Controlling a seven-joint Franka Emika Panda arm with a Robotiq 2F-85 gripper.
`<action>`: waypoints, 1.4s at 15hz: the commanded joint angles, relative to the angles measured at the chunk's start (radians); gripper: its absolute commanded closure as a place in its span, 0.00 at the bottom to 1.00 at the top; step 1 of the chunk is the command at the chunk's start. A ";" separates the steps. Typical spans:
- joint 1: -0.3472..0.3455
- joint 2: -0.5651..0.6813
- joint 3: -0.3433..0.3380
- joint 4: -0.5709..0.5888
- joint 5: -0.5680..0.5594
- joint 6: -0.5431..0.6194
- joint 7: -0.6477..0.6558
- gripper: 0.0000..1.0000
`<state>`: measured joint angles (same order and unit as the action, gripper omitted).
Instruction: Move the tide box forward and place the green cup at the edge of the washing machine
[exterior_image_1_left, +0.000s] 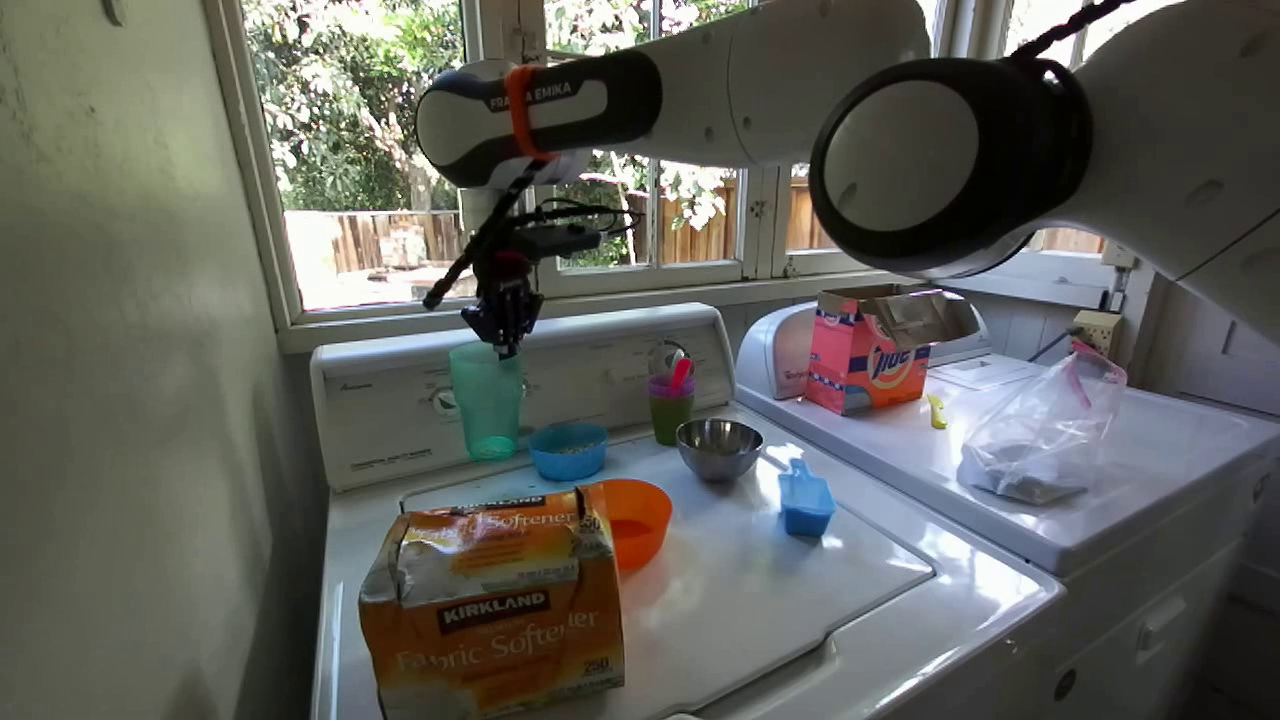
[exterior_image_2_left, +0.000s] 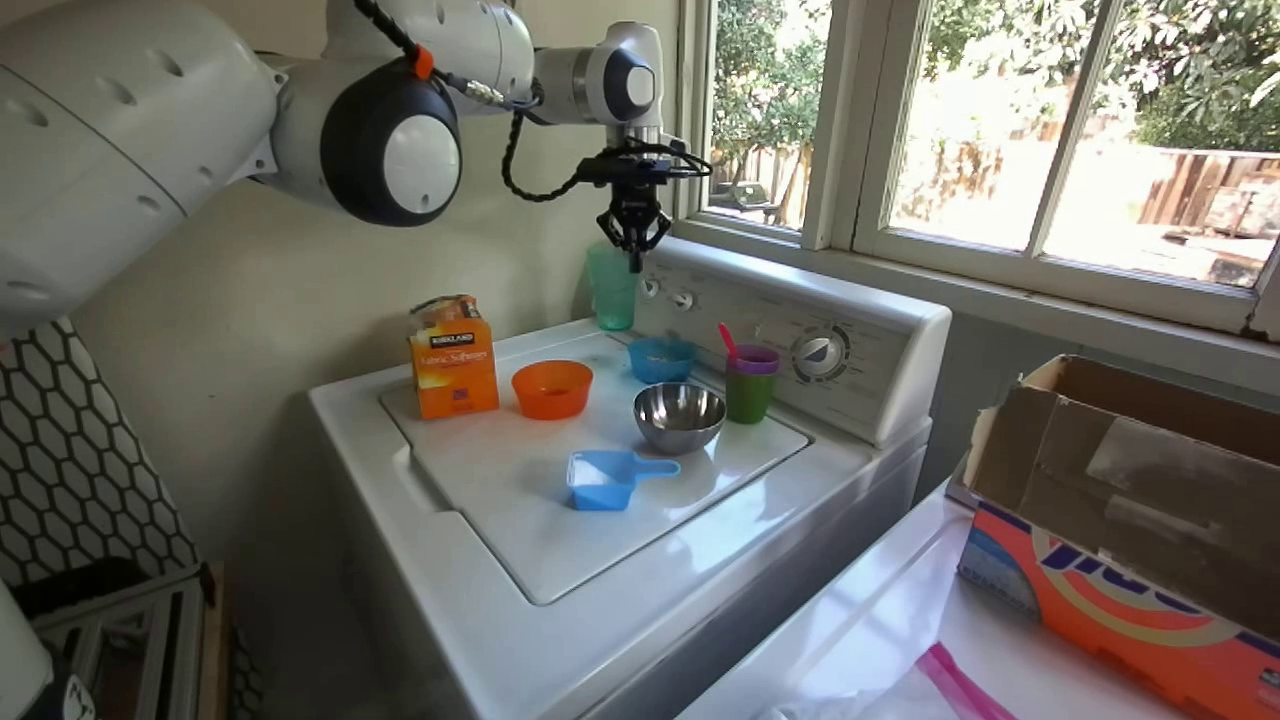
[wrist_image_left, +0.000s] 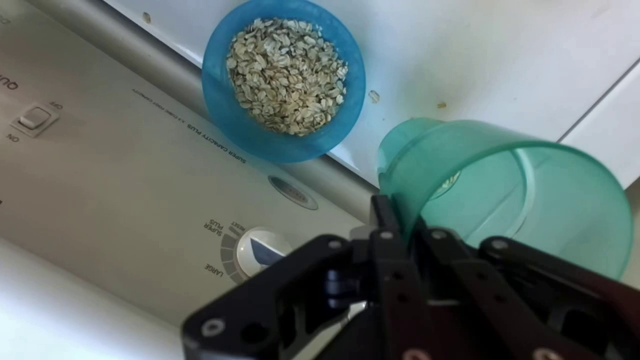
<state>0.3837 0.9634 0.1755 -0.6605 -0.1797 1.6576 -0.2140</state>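
While pinching with jaws the rim of tall translucent teal-green plastic cup, beneath | may tilt it into round blue plastic bowl below jaws, if swung low | well apart from jaws: red-orange cardboard Tide box

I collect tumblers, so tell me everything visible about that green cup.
The green cup is a tall, translucent teal tumbler, apparently plastic, narrowing toward its base. It looks roughly upright, open-topped, by the control panel of the washing machine. The tool pinches its rim; whether its base rests on anything is unclear.
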 joint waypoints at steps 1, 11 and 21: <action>-0.001 0.047 0.010 0.057 0.018 -0.034 -0.006 0.99; 0.006 0.124 0.016 0.077 0.012 -0.030 -0.027 0.62; 0.073 0.033 -0.012 0.059 -0.047 -0.026 0.048 0.00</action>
<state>0.4166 1.0292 0.1920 -0.6134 -0.1884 1.6541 -0.2170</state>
